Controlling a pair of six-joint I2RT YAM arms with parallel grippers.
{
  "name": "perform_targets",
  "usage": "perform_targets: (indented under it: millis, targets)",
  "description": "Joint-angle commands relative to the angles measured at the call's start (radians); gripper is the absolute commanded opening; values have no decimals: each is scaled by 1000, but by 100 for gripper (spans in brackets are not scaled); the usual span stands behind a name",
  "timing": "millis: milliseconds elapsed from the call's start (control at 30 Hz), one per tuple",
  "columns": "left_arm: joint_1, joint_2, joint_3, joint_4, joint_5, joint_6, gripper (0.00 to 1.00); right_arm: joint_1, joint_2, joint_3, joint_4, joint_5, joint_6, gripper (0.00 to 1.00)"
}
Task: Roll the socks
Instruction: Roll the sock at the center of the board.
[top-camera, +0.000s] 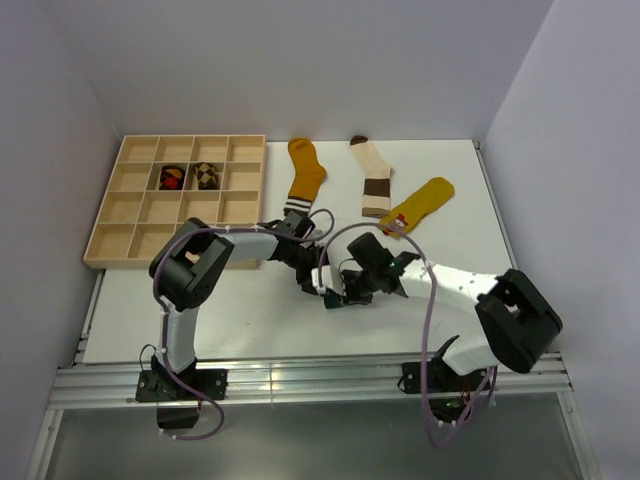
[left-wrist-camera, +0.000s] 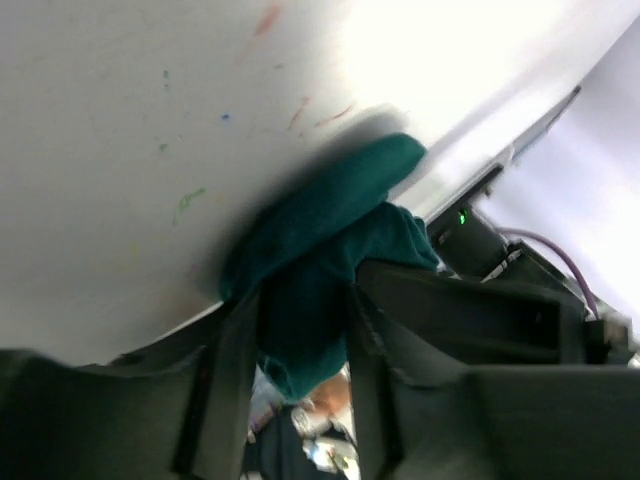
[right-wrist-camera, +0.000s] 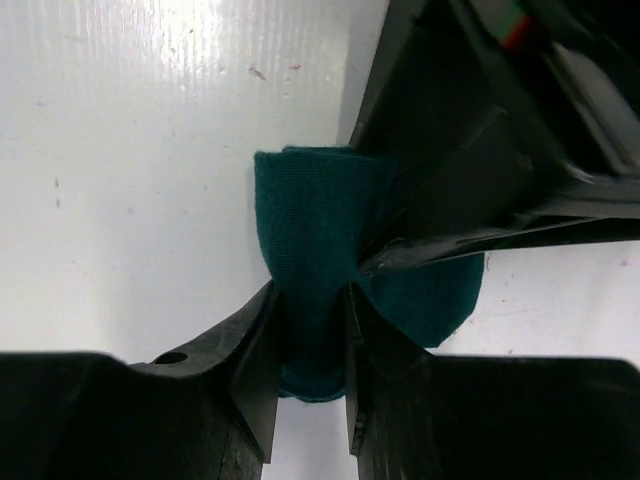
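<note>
A teal sock (right-wrist-camera: 310, 200), folded into a bundle, lies on the white table between both grippers. My right gripper (right-wrist-camera: 310, 295) is shut on its near end, the fabric squeezed between the pads. My left gripper (left-wrist-camera: 300, 295) straddles the same sock (left-wrist-camera: 330, 200) with its jaws parted and the fabric loose between them. Seen from above, the left gripper (top-camera: 318, 280) and right gripper (top-camera: 352, 285) meet at mid-table and hide part of the teal sock. Three socks lie flat further back: mustard (top-camera: 305, 172), cream with brown bands (top-camera: 373, 175), yellow (top-camera: 422, 205).
A wooden compartment tray (top-camera: 135, 215) sits at the back left, with two rolled socks (top-camera: 175, 178) (top-camera: 207, 175) in neighbouring cells. The left arm's finger (right-wrist-camera: 460, 190) crosses the right wrist view close above the sock. Walls enclose the table on three sides.
</note>
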Motion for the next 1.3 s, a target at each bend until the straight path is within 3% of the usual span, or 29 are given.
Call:
perform_targets:
  millis: [0, 333, 533, 600, 967, 1067, 1267]
  targets:
    - [5, -79, -64, 113, -222, 30, 47, -116, 97, 142, -269, -186, -6, 26]
    - [-1, -407, -420, 424, -506, -72, 50, -284, 514, 493, -730, -353, -127, 27]
    - [-107, -498, -428, 478, -658, 115, 56, -315, 722, 716, -924, -353, -109, 30]
    - [-130, -498, -424, 510, -652, 181, 58, -322, 765, 771, -957, -352, -88, 30]
    - [-185, -352, -318, 479, -601, 251, 61, -335, 824, 783, -847, -286, 113, 29]
    - [-196, -346, -315, 468, -607, 211, 61, -341, 822, 771, -804, -274, 179, 27]
    - [-204, -405, -357, 390, -684, -37, 61, -358, 790, 708, -686, -229, 296, 25]
